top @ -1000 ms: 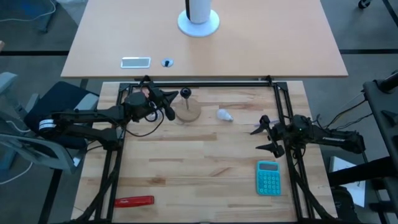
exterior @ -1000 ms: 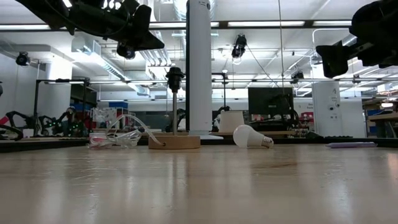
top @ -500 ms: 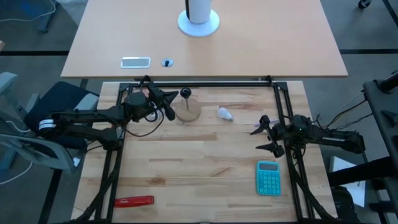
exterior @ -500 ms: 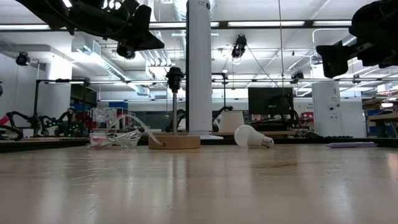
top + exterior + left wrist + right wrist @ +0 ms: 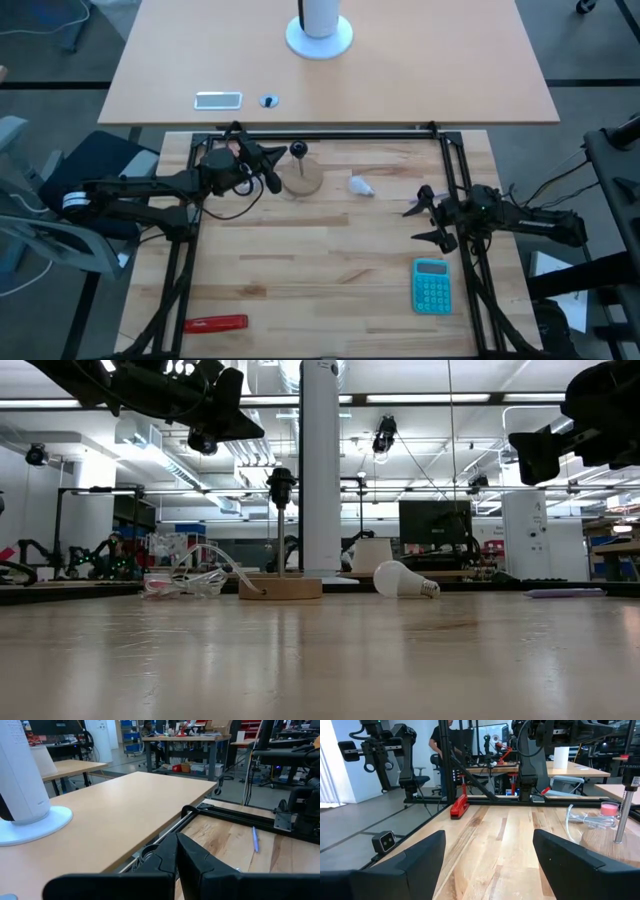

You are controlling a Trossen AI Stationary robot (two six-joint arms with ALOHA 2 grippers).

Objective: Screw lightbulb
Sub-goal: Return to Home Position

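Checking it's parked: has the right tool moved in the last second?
No. The right tool stays open, same spot beyond the teal calculator; the left tool waits by the lamp.

Bright, even indoor light from above; the ceiling strip lights [image 5: 430, 398] blow out in the low view. On the wooden table [image 5: 330, 250] we see only faint, soft shadows. Low view: the table's near edge is blurred, with a mild sheen farther back; the lightbulb [image 5: 400, 579] toward the far edge is in focus. Left wrist view: the white cylinder [image 5: 20, 775] is very bright, the left gripper [image 5: 176, 842] near-black with little detail.
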